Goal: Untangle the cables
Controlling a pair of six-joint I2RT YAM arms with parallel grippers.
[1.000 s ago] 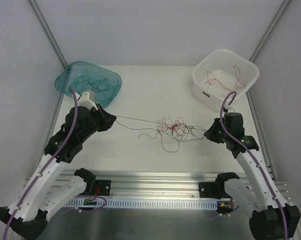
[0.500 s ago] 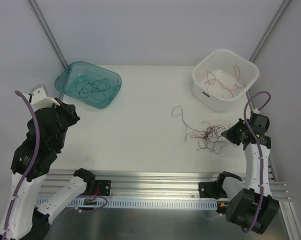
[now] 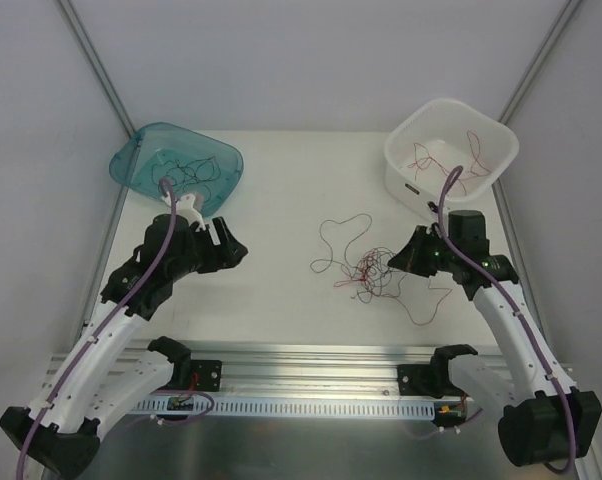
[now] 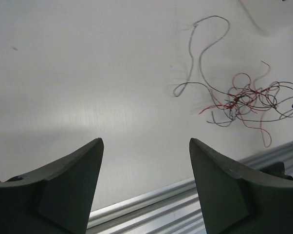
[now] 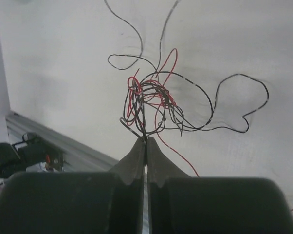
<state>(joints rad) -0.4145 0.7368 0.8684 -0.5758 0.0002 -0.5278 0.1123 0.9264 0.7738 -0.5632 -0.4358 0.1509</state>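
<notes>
Clearly the right hand pinches strands of the cables, while the left hand stands wide and empty.

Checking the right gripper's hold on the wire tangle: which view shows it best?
The right wrist view: the right gripper is shut with strands of the tangle pinched at its tips. The top view shows this small; the left wrist view shows the tangle far off, the grip at the frame edge.
</notes>
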